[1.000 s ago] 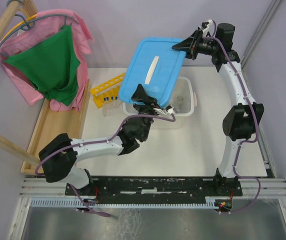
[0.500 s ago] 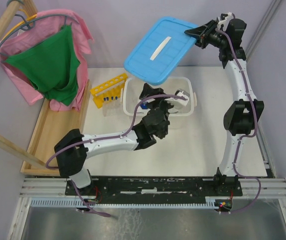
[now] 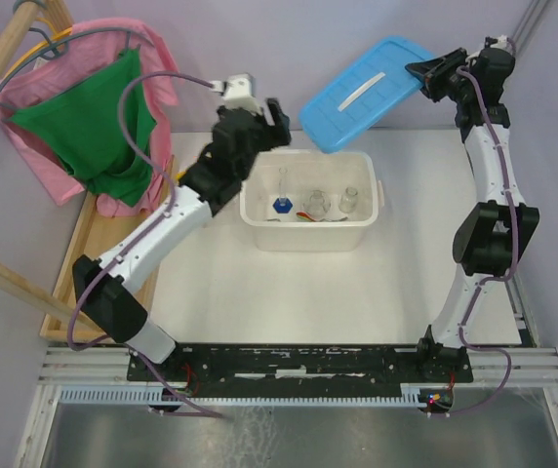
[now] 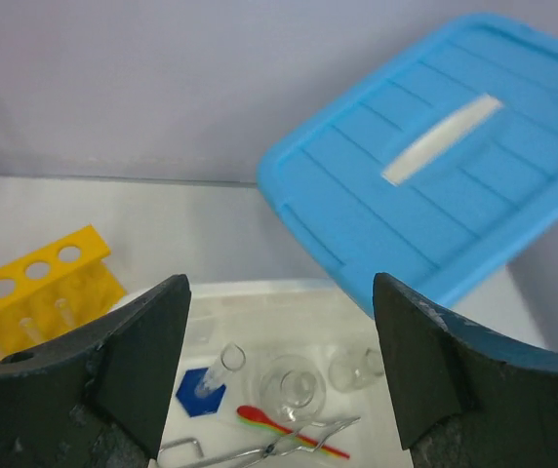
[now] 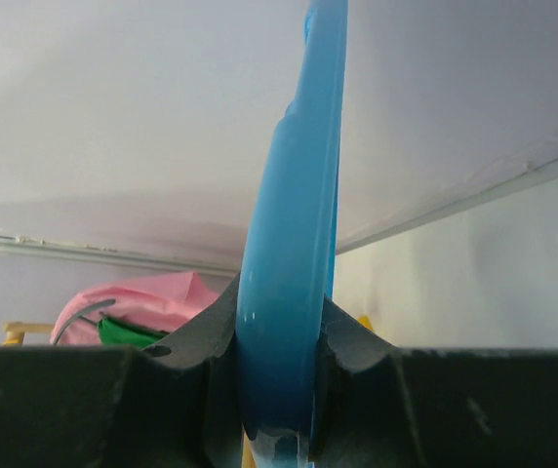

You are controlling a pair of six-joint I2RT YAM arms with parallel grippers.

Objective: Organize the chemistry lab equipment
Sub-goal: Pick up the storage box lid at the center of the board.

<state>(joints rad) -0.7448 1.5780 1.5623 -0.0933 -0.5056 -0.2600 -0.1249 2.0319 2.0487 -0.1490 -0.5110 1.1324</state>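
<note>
Your right hand (image 3: pixel 427 74) is clamped on the edge of the blue lid (image 3: pixel 362 93), holding it tilted in the air past the far right corner of the white tub (image 3: pixel 313 239). Left hand (image 4: pixel 279 331) hangs jaws apart above that tub. Only your left wrist view catches the yellow rack (image 4: pixel 35 292) on the surface left of the tub, long axis slanting, plus the tongs (image 4: pixel 269 448) lying lengthwise on the tub floor by the flasks (image 4: pixel 294 385).

No text, label, brand, number or sign can be read in any view. The only label-like mark is the pale strip across the flat blue ribbed plastic lid (image 3: pixel 372 102) at the far right, and it shows no print.
</note>
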